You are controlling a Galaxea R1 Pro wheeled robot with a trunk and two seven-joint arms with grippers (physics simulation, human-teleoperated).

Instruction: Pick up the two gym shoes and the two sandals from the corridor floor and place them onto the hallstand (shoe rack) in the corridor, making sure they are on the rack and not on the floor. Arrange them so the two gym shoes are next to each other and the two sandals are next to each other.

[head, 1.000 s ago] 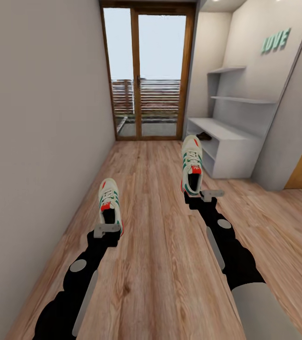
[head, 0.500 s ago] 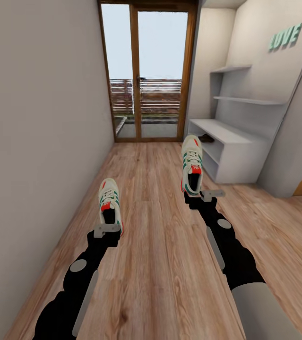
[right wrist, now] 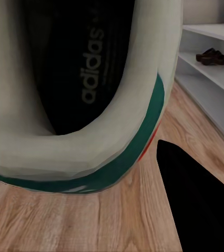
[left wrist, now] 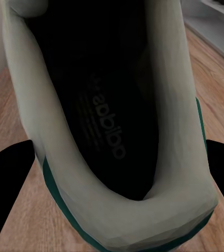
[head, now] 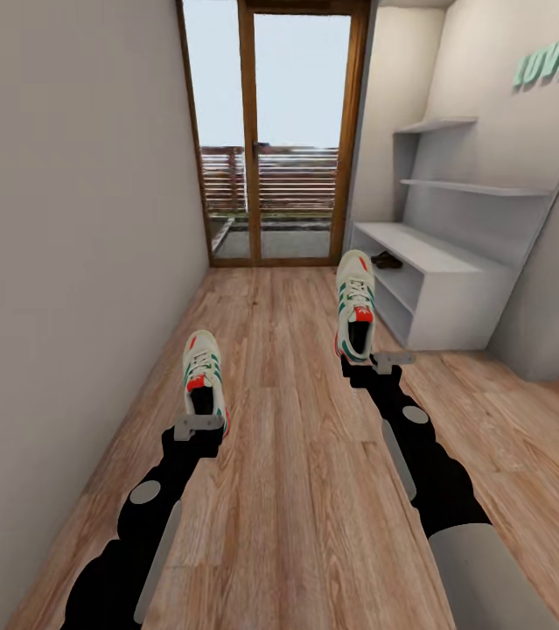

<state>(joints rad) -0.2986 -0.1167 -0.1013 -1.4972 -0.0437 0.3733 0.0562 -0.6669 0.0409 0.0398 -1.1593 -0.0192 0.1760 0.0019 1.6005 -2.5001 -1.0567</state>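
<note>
Looking down the corridor from the head view, a plain grey wall (head: 69, 219) runs along the left, and beside it the left arm reaches forward with the left gripper (head: 199, 426) clamped on the heel of one white gym shoe (head: 203, 372), its toe pointing away and its green stripes and red-orange tongue showing; the shoe hangs above the corridor floor (head: 296, 490) of light brown wood planks. In the left wrist view the same left shoe (left wrist: 64, 173) shows its dark inside with printed lettering, and a black finger (left wrist: 7, 178) presses at each side of the pale heel collar. At the far end of the corridor stands a wood-framed glass door (head: 275, 131) with a slatted railing outside. To its right the right arm holds the second gym shoe (head: 355, 302) higher and farther forward, heel in the right gripper (head: 375, 360), toe toward the door. The right wrist view shows this right shoe (right wrist: 138, 105) close up, with its green band and a red-orange sliver at the heel, and a black finger (right wrist: 196, 194) beside it; the fingers are closed on the heel. Farther right stands the light grey hallstand (head: 441, 289) with its flat top and two staggered wall shelves, well apart from the left shoe. A dark brown sandal (head: 387, 259) lies on it near the door end; in the right wrist view the sandal (right wrist: 212, 56) rests on a shelf of the rack. Green letters (head: 544, 61) hang on the wall above
</note>
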